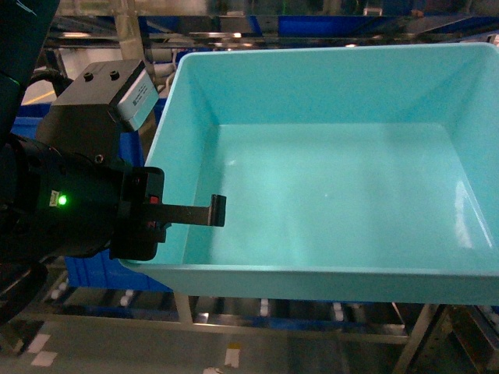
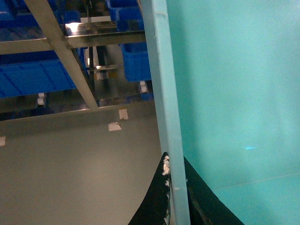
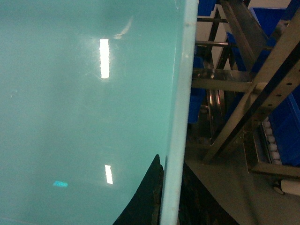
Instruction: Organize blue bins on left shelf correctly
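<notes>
The light turquoise blue bin (image 1: 335,179) fills the head view, held up in front of the steel left shelf (image 1: 296,323). My left gripper (image 1: 195,212) is shut on the bin's left wall, one finger inside and the other hidden behind the wall. In the left wrist view the gripper (image 2: 174,187) pinches the rolled rim of the bin (image 2: 234,93). The right wrist view shows my right gripper (image 3: 169,192) shut on the opposite rim of the bin (image 3: 84,103). The right gripper is outside the head view. The bin is empty.
Darker royal-blue ribbed bins (image 2: 33,77) sit on the rack's levels behind slanted steel posts (image 2: 61,42). More of them (image 3: 286,126) stand beside white rollers (image 3: 271,140) on the right. Grey floor with tape marks (image 2: 115,126) lies below.
</notes>
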`<state>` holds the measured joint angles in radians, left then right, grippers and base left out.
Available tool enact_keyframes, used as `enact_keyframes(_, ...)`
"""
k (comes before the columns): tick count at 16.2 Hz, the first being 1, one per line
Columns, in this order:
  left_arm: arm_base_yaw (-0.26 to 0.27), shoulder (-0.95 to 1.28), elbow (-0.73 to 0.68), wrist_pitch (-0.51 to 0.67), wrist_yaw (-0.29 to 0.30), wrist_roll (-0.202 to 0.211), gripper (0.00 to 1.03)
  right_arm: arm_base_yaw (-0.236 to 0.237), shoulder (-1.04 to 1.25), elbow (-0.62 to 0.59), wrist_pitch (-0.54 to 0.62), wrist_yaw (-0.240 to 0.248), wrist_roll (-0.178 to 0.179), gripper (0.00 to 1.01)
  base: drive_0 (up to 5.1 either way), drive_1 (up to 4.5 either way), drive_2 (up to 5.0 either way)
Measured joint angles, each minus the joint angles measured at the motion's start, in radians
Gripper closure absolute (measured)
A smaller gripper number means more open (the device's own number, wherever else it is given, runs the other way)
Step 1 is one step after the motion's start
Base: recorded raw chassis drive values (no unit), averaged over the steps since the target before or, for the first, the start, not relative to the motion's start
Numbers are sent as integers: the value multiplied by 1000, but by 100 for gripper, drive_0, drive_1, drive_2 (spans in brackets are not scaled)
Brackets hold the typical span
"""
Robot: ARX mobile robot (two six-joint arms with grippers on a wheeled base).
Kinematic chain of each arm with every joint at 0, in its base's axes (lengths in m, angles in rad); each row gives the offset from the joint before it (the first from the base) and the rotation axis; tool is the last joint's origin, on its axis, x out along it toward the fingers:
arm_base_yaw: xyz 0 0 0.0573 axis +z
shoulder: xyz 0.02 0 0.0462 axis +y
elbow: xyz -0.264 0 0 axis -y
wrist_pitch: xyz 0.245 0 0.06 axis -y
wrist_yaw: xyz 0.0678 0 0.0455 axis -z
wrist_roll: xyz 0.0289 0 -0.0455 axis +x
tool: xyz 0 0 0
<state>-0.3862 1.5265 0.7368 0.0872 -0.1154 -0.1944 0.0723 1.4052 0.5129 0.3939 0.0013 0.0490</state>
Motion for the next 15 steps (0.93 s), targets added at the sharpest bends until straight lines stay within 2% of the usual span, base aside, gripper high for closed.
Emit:
enact_keyframes(9, 0, 0, 0, 3, 0, 0, 101, 0, 0, 0, 2, 0, 0, 94, -3, 426, -432)
enact_keyframes(13, 0, 5, 11, -18, 9, -8, 101, 0, 12, 10, 0, 3, -1, 94, 0, 0, 0)
enact_keyframes(15, 11, 94, 100, -72, 43, -14, 101, 8, 105, 100, -60, 16, -2, 94, 0, 0, 0)
